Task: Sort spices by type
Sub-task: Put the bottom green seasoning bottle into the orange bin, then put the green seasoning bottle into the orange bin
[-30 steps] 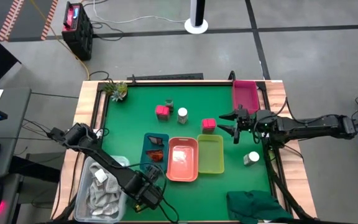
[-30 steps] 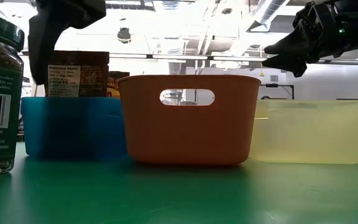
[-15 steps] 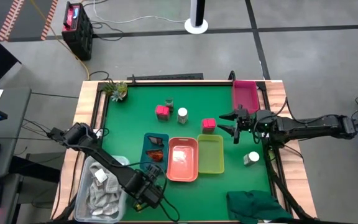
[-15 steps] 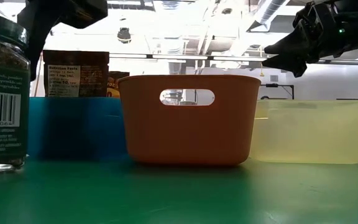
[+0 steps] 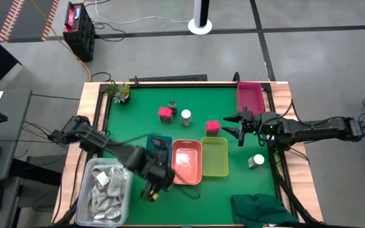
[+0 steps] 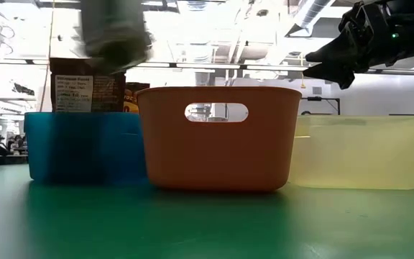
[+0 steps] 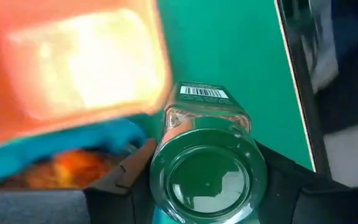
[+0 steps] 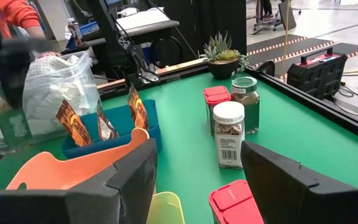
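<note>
My left gripper [image 7: 207, 186] is shut on a green-lidded glass jar [image 7: 205, 118], raised over the table's near part beside the blue tray [image 5: 159, 142]; it shows as a blur in the low view [image 6: 113, 32]. My right gripper [image 5: 233, 125] hovers open just right of a pink cube box [image 5: 212, 127]. On the far half stand another pink box [image 5: 165, 113], a green-lidded jar [image 5: 172, 106] and a white-lidded jar [image 5: 186, 116]. A second white-lidded jar [image 5: 255, 161] stands near the right edge. Brown-orange packets [image 8: 135, 107] stick up in the blue tray. My left gripper pinches the jar between its two fingers [image 7: 132, 177], one on each side just below the green lid [image 7: 207, 177]. The fingers come from above, pointing down, and the lid faces the wrist camera. The jar is upright and lifted clear of the table.
An orange tray [image 5: 186, 177] and a yellow-green tray [image 5: 215, 170] sit side by side right of the blue one. A pink tray [image 5: 250, 97] lies at the far right corner. A clear bin of grey cloth items, a green cloth [image 5: 262, 209] and a small plant [image 5: 118, 92] occupy the edges.
My left gripper has lifted the green-lidded jar off the table near the near edge and carried it up and toward the far right, toward the trays; it moves fast and shows blurred. The right arm has kept still.
</note>
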Controlling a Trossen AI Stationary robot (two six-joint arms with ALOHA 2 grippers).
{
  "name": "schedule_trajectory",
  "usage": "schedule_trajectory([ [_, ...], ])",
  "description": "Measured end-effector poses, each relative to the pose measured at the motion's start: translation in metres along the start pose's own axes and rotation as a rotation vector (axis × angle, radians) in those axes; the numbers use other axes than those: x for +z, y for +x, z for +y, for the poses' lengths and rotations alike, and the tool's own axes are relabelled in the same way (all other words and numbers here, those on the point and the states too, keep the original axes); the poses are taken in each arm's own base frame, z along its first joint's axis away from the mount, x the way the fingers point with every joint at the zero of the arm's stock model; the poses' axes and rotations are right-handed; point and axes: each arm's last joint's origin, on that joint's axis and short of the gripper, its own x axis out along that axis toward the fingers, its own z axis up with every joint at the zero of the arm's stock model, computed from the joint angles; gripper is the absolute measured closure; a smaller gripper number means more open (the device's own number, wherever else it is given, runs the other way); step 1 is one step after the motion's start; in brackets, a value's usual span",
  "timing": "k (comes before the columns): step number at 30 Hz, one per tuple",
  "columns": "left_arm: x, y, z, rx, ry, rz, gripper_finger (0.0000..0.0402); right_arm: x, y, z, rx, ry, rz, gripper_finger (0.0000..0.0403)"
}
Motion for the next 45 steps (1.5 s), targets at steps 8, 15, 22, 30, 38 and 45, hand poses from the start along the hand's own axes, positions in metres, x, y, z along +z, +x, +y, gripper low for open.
schedule_trajectory([
  [8, 0.012, 0.011, 0.080, 0.128, -0.110, -0.005, 0.0212, 0.000, 0.001, 0.000, -0.001, 0.011, 0.001, 0.0143],
  [15, 0.015, 0.028, 0.144, 0.167, -0.188, -0.003, 0.0212, -0.002, 0.002, -0.001, -0.006, 0.009, 0.013, 0.0143],
  [22, 0.016, 0.055, 0.167, 0.086, -0.162, 0.025, 0.0212, -0.004, 0.002, -0.005, -0.037, 0.006, 0.044, 0.0143],
  [30, 0.016, 0.068, 0.166, 0.073, -0.099, 0.056, 0.0174, -0.005, 0.002, -0.009, -0.067, 0.007, 0.056, 0.0143],
  [38, 0.017, 0.065, 0.165, 0.072, -0.108, 0.042, 0.0064, -0.005, 0.002, -0.009, -0.065, 0.007, 0.057, 0.0143],
  [45, 0.013, 0.037, 0.166, 0.136, -0.116, 0.012, 0.0085, -0.005, 0.002, -0.009, -0.065, 0.008, 0.056, 0.0143],
])
